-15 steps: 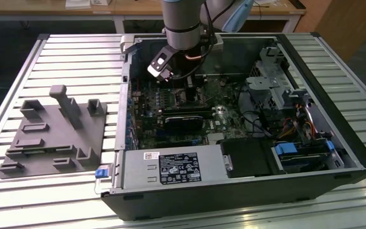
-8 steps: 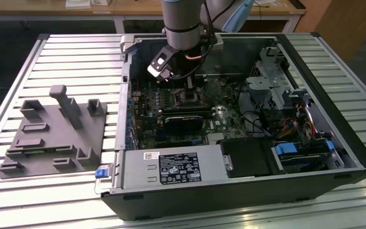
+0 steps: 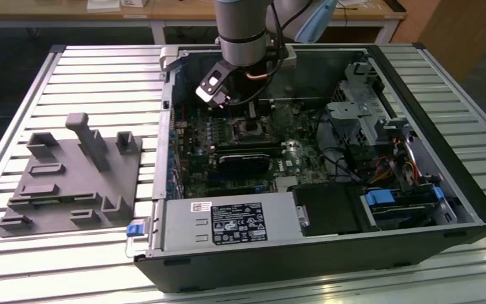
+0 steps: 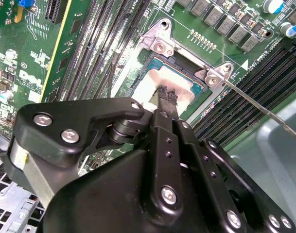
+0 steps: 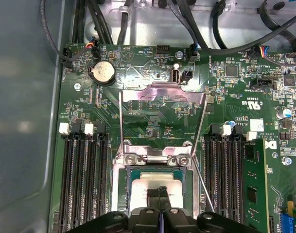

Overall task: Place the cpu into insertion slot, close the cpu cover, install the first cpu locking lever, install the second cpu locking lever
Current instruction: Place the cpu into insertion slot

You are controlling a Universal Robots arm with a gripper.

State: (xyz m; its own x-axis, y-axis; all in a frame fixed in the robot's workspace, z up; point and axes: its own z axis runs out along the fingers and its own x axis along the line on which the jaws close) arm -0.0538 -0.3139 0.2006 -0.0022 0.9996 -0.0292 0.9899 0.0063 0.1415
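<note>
Inside case, gripper (image 4: pixel 165 95) fingers pinched together, nothing between, tips on cpu (image 5: pixel 144 188) face. Cpu lies in insertion slot (image 5: pixel 157 157); cpu cover (image 5: pixel 162 90) flipped back, open. Seating step, likely: press lightly, straight down; keep chip flat, square inside rim; no sideways drag.

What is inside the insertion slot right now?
The cpu lies in the insertion slot, pale face up, with the hand shut, tips at its middle. The slot's floor is hidden under the chip. The cpu cover stands open.
</note>
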